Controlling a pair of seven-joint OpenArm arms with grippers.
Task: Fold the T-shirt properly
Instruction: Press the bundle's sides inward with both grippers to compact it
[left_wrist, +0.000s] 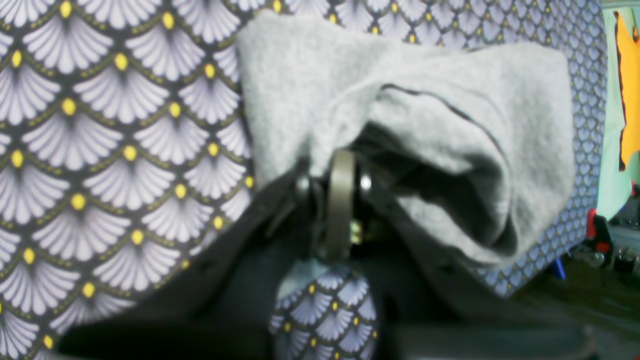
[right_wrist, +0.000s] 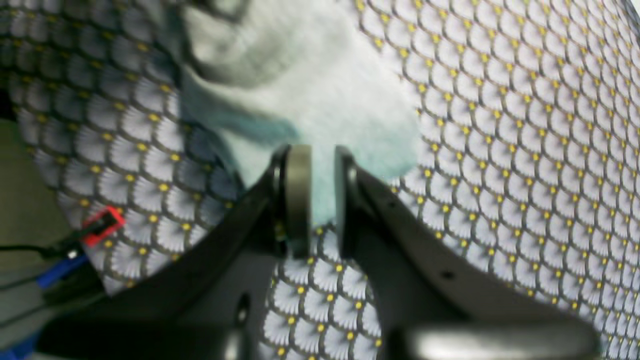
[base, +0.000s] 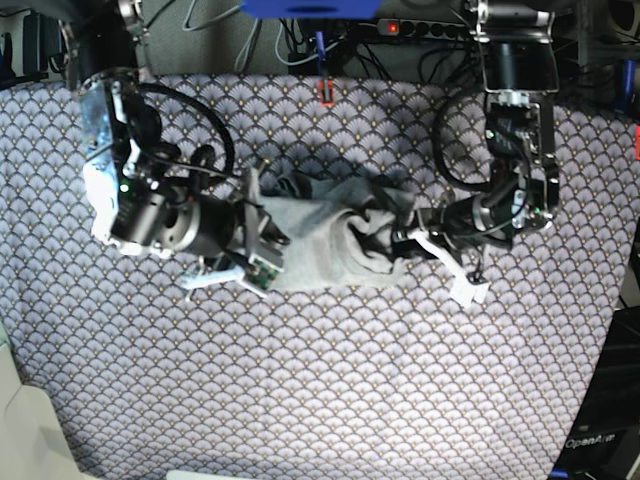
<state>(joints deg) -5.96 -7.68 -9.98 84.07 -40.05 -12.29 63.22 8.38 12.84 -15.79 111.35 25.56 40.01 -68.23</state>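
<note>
Currently the T-shirt lies bunched in a narrow band on the scallop-patterned cloth, between both arms. Left gripper is clamped on a bunched fold of it. Right gripper pinches its opposite edge between nearly closed pads.

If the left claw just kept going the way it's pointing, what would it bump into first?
The T-shirt: the left gripper is shut on a bunched fold of it, so more grey fabric lies straight ahead, probably before the patterned cloth.
</note>
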